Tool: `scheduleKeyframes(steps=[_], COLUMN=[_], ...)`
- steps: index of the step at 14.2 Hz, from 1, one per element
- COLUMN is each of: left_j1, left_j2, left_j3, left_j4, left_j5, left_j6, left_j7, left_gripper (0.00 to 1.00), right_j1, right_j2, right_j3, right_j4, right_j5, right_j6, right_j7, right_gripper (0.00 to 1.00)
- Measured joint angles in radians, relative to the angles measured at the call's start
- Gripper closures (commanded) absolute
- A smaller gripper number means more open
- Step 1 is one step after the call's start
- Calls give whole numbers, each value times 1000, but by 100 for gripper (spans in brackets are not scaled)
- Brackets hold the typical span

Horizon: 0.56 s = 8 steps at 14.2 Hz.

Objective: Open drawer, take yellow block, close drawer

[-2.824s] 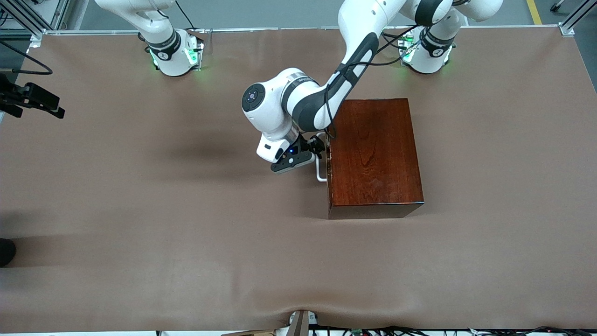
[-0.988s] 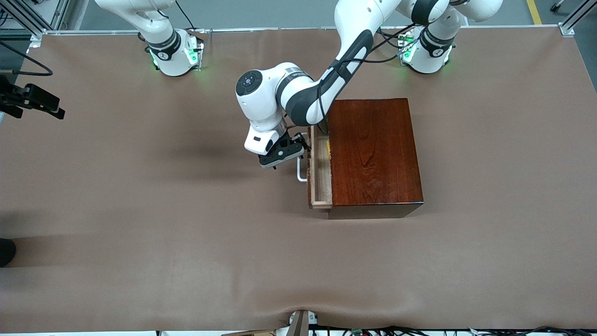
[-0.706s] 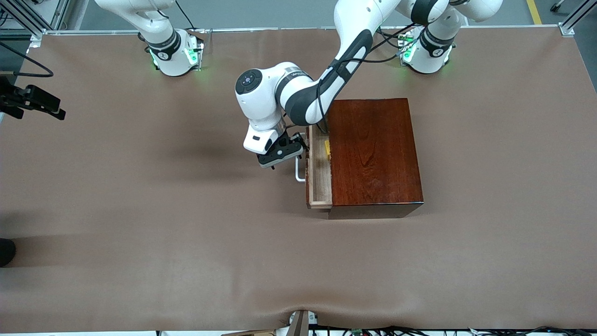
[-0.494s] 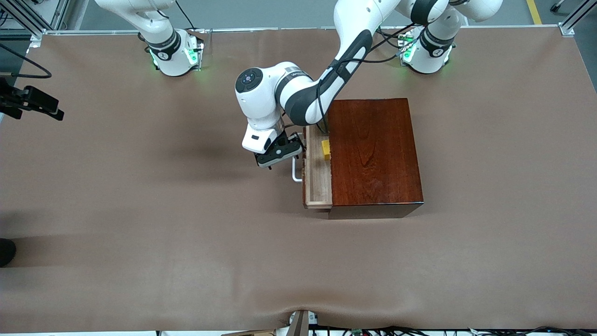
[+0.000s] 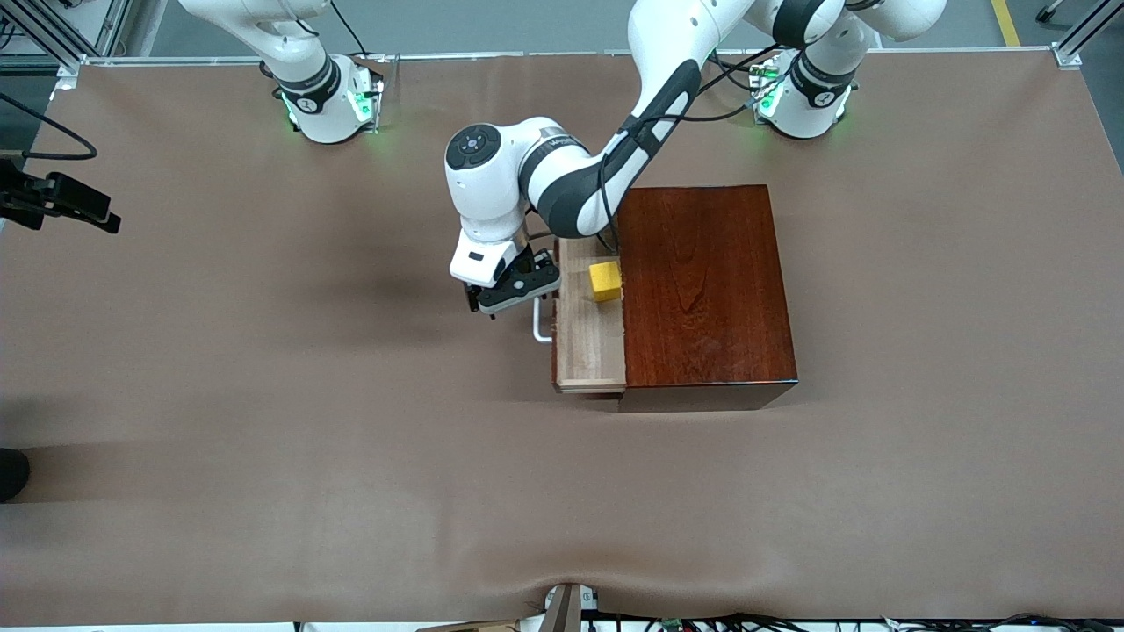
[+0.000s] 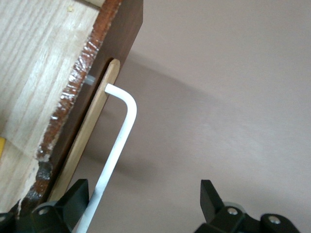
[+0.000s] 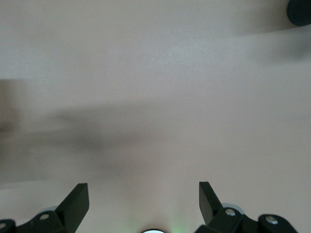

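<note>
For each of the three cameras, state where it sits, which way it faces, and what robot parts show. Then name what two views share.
Front view: high across the table, facing both bases; shows both arms, the left hand at the handle of the drawer, and the yellow block in it.
Left wrist view: on the left wrist, aimed at the handle; its own fingertips stand apart.
Right wrist view: on the right wrist, facing bare table; the right hand is open.
Shared: front and left wrist views both show handle and drawer.
</note>
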Motion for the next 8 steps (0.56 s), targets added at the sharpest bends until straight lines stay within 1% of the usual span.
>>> scheduleKeyframes(steps=[8], left_j1=[1], left_j2=[2], left_j3=[-1], left_j4=[1], left_j5=[-9], left_j6=[52], left_j7=[-9], left_gripper=[0], right_j1=[0], right_j2=[0], right_j3=[0], right_j4=[0], right_j5=[0], right_j6=[1], right_j7=[0], right_gripper=[0])
